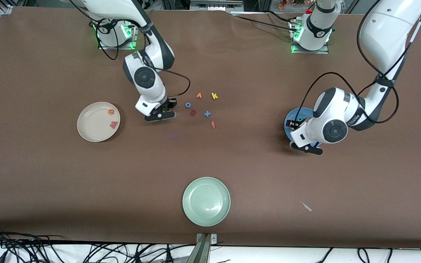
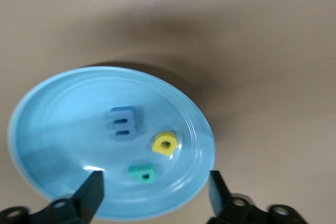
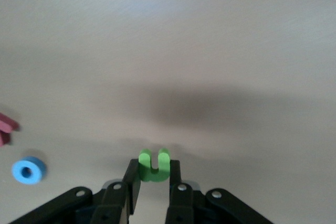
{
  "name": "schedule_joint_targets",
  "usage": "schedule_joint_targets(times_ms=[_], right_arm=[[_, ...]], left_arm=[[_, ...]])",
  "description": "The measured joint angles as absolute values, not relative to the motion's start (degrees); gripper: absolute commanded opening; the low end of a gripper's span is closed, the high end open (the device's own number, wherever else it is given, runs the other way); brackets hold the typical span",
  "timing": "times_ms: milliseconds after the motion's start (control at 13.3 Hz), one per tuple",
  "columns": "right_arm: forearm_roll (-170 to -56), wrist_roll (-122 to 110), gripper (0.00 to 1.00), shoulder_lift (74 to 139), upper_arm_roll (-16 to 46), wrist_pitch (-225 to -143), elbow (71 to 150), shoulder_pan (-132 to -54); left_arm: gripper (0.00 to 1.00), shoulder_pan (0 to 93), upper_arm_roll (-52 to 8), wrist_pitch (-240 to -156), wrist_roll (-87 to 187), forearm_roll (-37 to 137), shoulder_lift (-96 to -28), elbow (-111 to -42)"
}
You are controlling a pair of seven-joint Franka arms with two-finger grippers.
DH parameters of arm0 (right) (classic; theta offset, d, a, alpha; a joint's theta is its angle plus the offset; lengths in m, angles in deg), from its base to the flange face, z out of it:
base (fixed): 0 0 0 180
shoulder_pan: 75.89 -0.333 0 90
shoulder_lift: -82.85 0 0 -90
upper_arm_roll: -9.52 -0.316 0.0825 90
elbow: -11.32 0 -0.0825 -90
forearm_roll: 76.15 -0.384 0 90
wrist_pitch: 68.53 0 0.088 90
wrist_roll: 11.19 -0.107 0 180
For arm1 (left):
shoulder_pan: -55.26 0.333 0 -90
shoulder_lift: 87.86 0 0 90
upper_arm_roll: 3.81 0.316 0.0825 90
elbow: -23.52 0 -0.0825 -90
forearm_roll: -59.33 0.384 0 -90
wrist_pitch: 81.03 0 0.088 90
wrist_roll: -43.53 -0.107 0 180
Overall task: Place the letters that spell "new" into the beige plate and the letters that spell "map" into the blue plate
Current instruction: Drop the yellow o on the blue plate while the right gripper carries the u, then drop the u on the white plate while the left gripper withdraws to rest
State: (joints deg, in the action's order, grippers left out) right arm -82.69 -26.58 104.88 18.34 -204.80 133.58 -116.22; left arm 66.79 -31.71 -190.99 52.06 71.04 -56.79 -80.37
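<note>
1. Over the blue plate (image 2: 47, 129), the left end effector (image 2: 155, 192) was held spread — blue "m" (image 2: 124, 123), yellow "a" (image 2: 166, 144) and teal "p" (image 2: 142, 173) lay inside.
2. Over the worktop (image 1: 49, 175), the green "n" (image 3: 154, 164) was pinched by the right end effector (image 3: 154, 184).
3. In the beige plate (image 1: 91, 126), the orange "e" (image 1: 111, 110) and pinkish-red "w" (image 1: 113, 124) were seen.

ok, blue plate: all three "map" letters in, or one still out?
All in. The left wrist view shows the blue "m", yellow "a" and teal "p" lying inside the blue plate, with the open left gripper over it.

Three plates (image 1: 98, 121) and twelve foam letters (image 1: 214, 96) — six loose, five plated, one gripped.
</note>
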Motion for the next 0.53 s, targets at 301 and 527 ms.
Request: schedule_joint_targets(times_ms=[301,527], right_arm=[[-82.7,-10.3,0.04,102.0,30.8,-195.0,132.2,-115.4],[-82.7,-4.2,0.07,102.4,37.1,-190.7,132.1,-114.6]], left_arm=[[1.00,66.7,-35.2,-179.1,52.2,71.0,-65.6,-71.0],[1.00,66.7,-36.2,-168.7,52.2,71.0,-68.7,-58.3]])
